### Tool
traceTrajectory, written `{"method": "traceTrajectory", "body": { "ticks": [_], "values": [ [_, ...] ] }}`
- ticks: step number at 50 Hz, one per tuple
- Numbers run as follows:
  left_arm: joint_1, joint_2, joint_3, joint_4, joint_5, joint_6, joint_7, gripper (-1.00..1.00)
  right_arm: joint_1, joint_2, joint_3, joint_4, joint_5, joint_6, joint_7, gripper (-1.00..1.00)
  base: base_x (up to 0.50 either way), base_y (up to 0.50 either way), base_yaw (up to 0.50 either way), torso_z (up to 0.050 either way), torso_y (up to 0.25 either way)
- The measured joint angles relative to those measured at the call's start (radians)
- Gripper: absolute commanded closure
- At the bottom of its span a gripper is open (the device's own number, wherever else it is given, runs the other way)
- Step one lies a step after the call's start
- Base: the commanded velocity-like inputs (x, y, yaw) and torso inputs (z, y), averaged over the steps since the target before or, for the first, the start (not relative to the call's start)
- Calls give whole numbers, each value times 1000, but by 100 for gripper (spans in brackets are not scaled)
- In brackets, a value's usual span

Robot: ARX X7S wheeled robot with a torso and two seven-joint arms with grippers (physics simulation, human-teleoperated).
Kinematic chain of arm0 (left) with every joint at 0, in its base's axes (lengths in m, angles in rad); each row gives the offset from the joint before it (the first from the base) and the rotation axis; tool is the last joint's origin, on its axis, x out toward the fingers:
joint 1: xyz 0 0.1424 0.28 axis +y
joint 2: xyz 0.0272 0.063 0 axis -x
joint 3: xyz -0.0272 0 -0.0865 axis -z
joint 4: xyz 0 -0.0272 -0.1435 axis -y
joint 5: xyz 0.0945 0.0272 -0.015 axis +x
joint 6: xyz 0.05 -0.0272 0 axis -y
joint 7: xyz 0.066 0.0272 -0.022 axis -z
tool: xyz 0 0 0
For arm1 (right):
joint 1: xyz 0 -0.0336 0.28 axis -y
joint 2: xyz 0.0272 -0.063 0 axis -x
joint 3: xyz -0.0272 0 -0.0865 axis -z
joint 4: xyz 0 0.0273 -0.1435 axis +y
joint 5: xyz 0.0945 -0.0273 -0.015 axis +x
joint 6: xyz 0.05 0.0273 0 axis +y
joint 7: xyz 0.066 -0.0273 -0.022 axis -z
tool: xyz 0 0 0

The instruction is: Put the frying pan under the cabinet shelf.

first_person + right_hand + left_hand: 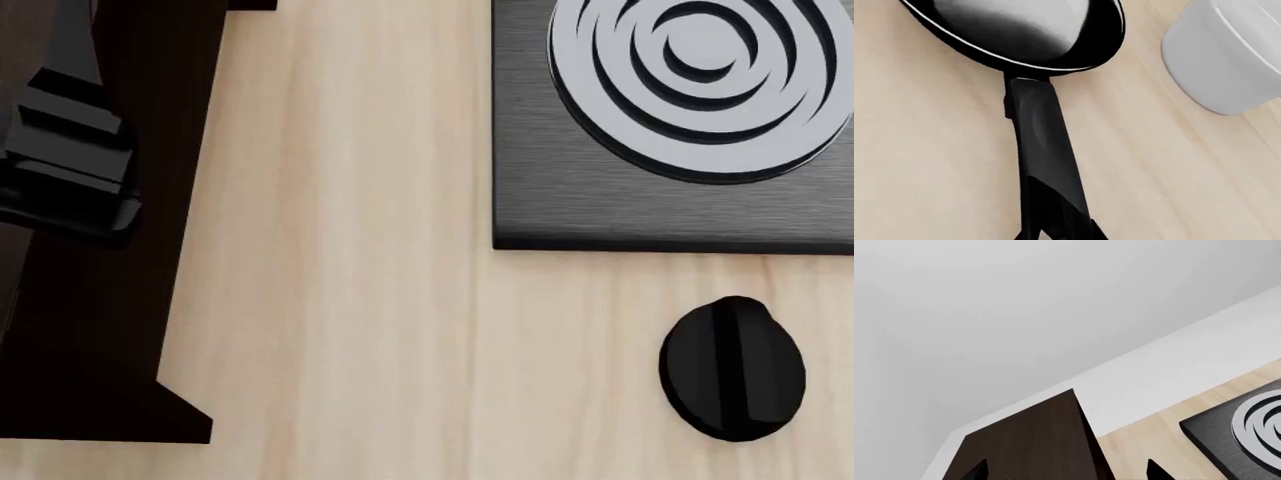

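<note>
While the left wrist camera looks past one dark brown wooden cabinet shelf (1034, 440) toward one square black burner plate (1241, 435) on the pale wooden counter (1154, 430), its jaw state cannot be told. Head view: one round black knob (733, 368); left arm over the cabinet, presumably parked clear. Right wrist view: one glossy black frying pan (1021, 30) beside one white round pot (1227, 55); its handle (1047, 160) runs toward the gripper, grip unconfirmed.
</note>
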Motion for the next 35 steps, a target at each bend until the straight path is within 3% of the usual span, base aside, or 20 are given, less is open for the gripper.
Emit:
{"method": "traceTrajectory", "body": {
  "ticks": [35],
  "values": [
    [-1,-145,-35,79,-79,90,-11,-100,-144,91,182,-473,197,181,117,100,0,0,0,0,0]
  ]
}}
